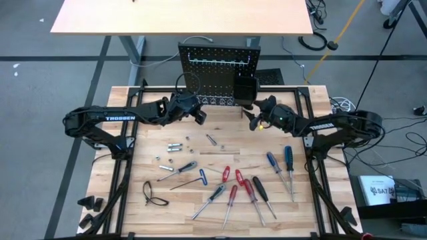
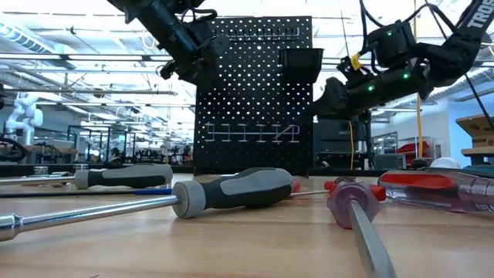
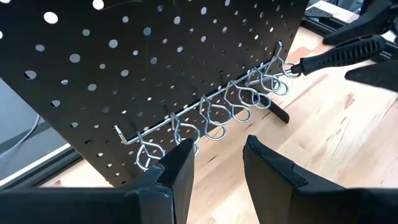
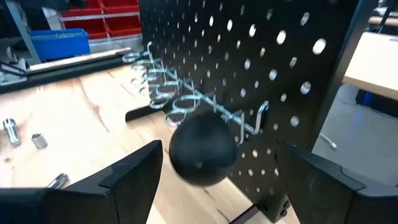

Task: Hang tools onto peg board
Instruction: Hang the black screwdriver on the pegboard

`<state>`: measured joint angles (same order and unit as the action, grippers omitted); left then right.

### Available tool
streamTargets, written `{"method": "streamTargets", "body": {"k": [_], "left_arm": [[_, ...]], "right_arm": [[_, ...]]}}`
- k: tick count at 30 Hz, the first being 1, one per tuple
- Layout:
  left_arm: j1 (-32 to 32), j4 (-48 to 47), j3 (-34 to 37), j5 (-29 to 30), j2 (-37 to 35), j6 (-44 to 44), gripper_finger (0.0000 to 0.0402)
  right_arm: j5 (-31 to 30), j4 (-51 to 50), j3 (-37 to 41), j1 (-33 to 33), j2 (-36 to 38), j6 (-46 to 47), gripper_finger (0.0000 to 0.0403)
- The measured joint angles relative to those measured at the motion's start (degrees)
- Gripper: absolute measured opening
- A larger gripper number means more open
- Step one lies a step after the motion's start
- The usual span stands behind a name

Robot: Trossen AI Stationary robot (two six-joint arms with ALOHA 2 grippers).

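Note:
The black peg board (image 1: 219, 73) stands upright at the table's far edge, with a silver hook rail (image 3: 211, 112) and a small black bin (image 2: 301, 62). A black-handled screwdriver (image 3: 339, 55) sticks through the rail's end ring. My right gripper (image 4: 221, 168) is open, with its fingers on either side of the handle's round butt (image 4: 202, 149), apart from it. My left gripper (image 3: 214, 165) is open and empty, in front of the rail's other end. More screwdrivers with red (image 1: 248, 189), blue (image 1: 288, 159) and black handles, a blue T-handle key (image 1: 202, 176) and silver bits (image 1: 175, 146) lie on the table.
A black looped thing (image 1: 152, 195) lies near the table's front left. Black frame bars run along the table's left and right sides (image 1: 123, 167). A second tan table (image 1: 180, 17) stands beyond the peg board. Bare wood lies between the grippers and the tools.

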<state>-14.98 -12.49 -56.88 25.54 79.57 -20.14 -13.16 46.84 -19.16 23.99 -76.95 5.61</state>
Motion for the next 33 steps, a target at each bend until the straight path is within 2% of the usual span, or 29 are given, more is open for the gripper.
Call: {"method": "streamTargets", "body": {"k": [10,17,23,29,31,33], "left_arm": [[0.0,0.0,0.0,0.0,0.0,-0.07,0.0138],[0.0,-0.02,0.0,-0.02,0.0,-0.04,0.0138],[0.02,-0.3,0.0,-1.67,0.0,-0.09,0.0138],[0.0,-0.5,-0.02,-1.73,0.0,-0.11,0.0138],[0.0,-0.48,-0.04,-1.73,0.0,-0.08,0.0138],[0.0,-0.25,-0.04,-1.71,0.01,0.35,0.0138]], "right_arm": [[0.01,4.58,0.0,0.02,-4.68,6.43,0.0298],[0.47,7.17,0.04,0.02,-9.34,15.5,0.0298],[3.05,8.7,2.17,-0.05,-6.45,22.71,0.0298],[2.72,12.58,13.93,-0.03,-0.29,27.73,0.0298],[2.53,17.55,16.08,-0.11,0.35,26.75,0.0298],[2.46,18.1,15.67,-0.11,-0.1,21.11,0.0298]]}}
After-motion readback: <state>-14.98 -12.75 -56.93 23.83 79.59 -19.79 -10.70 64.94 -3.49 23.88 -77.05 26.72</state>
